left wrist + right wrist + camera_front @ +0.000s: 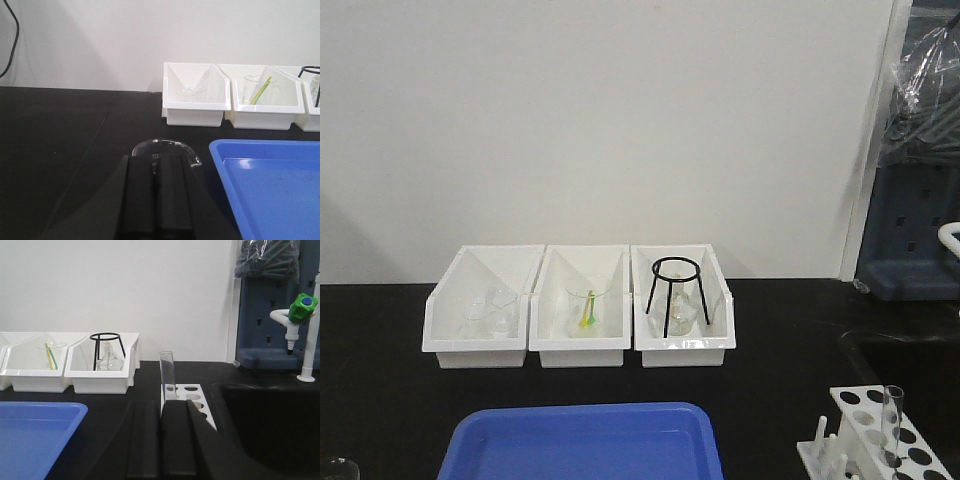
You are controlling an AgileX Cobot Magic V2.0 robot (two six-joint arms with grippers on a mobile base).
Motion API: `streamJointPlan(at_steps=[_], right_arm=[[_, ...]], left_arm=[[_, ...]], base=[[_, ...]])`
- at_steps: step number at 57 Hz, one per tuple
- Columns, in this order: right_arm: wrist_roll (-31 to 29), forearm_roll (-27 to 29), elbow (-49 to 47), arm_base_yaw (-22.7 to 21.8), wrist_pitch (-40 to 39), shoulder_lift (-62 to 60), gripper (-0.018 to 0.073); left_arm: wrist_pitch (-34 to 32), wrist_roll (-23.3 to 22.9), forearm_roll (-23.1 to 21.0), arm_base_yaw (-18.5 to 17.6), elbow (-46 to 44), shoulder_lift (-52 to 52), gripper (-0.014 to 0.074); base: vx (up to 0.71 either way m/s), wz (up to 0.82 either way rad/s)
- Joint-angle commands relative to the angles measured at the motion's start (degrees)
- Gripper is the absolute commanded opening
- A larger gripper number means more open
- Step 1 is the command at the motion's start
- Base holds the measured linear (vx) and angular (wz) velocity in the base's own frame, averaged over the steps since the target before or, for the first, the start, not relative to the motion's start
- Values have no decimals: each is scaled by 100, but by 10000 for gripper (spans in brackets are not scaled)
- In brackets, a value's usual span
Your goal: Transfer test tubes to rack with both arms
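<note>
One clear test tube (893, 415) stands upright in a hole of the white rack (910, 455) at the front right of the black bench. In the right wrist view the same test tube (166, 371) rises from the rack (196, 396) just beyond my right gripper (160, 403). That gripper is shut, holds nothing, and is not touching the tube. My left gripper (154, 158) is also shut and holds nothing, low over the bench at the front left. Neither arm appears in the front view.
A glass beaker (165, 147) stands just ahead of the left fingers. A blue tray (582, 442) lies front centre. Three white bins (580, 345) with glassware and a black wire stand (677, 290) line the back. A sink (270, 425) and tap (300, 315) lie right of the rack.
</note>
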Motion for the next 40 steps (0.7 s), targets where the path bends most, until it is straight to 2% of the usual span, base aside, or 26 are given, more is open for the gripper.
streamJointPlan(at_steps=[1, 40], right_arm=[[-23, -32, 79, -13, -314, -69, -13], [-23, -32, 79, -20, -248, -76, -13]], left_arm=[[-439, -44, -34, 9, -142, -76, -4], [-439, -44, -34, 9, -142, -76, -4]], base=[[0, 0], [0, 0]])
